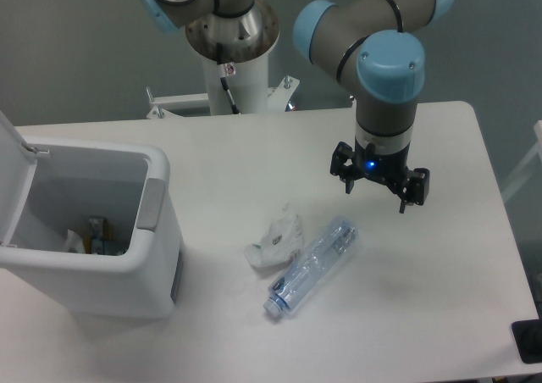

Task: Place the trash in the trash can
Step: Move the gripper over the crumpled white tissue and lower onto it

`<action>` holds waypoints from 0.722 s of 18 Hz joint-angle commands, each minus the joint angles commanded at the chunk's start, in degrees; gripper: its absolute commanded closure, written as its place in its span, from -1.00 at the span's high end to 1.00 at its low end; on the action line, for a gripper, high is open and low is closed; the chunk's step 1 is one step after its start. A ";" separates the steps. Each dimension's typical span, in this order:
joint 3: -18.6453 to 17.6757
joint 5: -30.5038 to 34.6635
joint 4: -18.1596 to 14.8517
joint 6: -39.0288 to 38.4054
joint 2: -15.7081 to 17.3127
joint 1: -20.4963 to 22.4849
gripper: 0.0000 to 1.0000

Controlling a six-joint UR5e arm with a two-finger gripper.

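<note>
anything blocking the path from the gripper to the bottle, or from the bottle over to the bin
Nothing visible blocks the gripper from the crushed plastic bottle; it hangs open up and to the right of it. Toward the trash can, whose lid is open, only the crumpled white wad lies beside the bottle, on the bin's side.

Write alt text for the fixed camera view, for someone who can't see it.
A robot arm's open gripper hovers above a white table, just right of a crushed clear plastic bottle and a crumpled white wad lying side by side. At the left stands a white trash can with its lid raised and some items already inside.
</note>
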 joint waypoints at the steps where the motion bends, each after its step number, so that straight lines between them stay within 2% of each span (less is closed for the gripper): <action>1: 0.00 0.00 0.00 -0.70 -0.09 -0.27 1.00; 6: -0.61 -0.26 0.00 -6.92 -0.18 -4.13 1.00; 10: -5.08 -0.35 1.05 -10.11 0.52 -7.38 1.00; 12: -8.42 -0.35 3.50 -10.02 0.88 -8.96 1.00; 13: -10.35 -0.26 6.21 -10.28 0.88 -9.49 1.00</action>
